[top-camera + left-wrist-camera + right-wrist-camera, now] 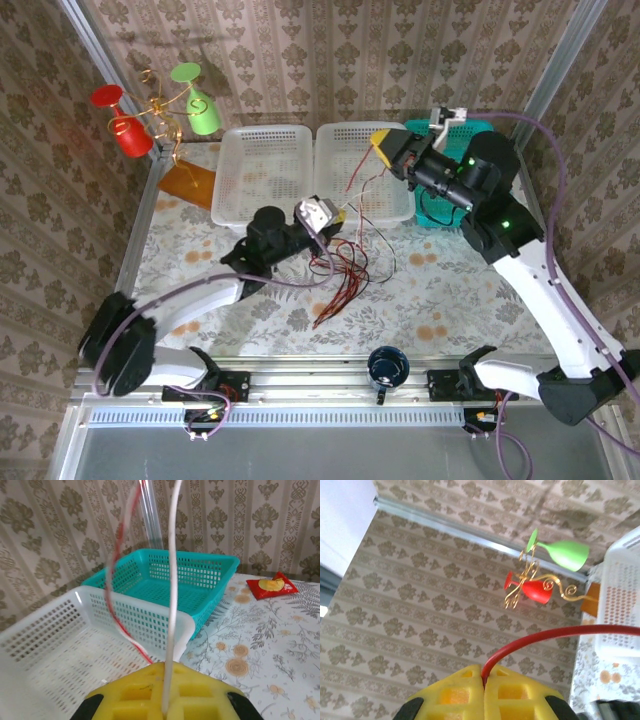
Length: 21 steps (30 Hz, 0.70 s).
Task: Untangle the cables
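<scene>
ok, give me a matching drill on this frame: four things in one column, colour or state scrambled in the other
Things:
1. left gripper
2. right gripper
3. mug
4. rightmost basket

Colour or state:
A. teal
B. shut on a red cable
C. dark, at the table's near edge between the arm bases
D. shut on a white cable

Pairs: 1-D, 2-B, 3-C, 4-A
</scene>
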### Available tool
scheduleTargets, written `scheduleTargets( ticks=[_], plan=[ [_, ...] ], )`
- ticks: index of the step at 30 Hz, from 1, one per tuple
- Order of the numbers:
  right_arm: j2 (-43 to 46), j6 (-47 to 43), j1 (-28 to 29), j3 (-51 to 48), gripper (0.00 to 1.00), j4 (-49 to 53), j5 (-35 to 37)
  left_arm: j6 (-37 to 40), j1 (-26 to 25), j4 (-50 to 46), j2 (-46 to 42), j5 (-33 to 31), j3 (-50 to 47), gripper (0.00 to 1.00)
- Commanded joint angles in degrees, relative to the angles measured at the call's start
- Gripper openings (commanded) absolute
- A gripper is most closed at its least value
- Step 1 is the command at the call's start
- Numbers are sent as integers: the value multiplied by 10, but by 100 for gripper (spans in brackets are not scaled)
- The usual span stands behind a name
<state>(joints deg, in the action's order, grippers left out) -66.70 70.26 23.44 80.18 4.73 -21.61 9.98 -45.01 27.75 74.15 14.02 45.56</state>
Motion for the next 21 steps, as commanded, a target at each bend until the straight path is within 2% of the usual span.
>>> scheduleTargets(
  ticks=[1, 3, 7, 10, 15, 21],
  plan=[
    [30, -18, -39, -16, 0, 18, -5, 28, 15, -178, -70, -41, 37, 0],
    [43, -16, -69, -31, 0, 18, -14, 26, 28, -245, -103, -60, 47, 0],
    [65, 2, -129, -62, 0, 13, -58, 18, 51, -346, -158, -171, 72, 0],
    [82, -17, -168, -71, 0, 56, -69, 11, 76, -376, -187, -235, 87, 0],
    [107, -39, -230, -97, 0, 101, -64, 13, 120, -404, -222, -288, 88, 0],
    [120, -47, -297, -126, 0, 113, -81, -37, 184, -470, -256, -296, 95, 0]
  ],
)
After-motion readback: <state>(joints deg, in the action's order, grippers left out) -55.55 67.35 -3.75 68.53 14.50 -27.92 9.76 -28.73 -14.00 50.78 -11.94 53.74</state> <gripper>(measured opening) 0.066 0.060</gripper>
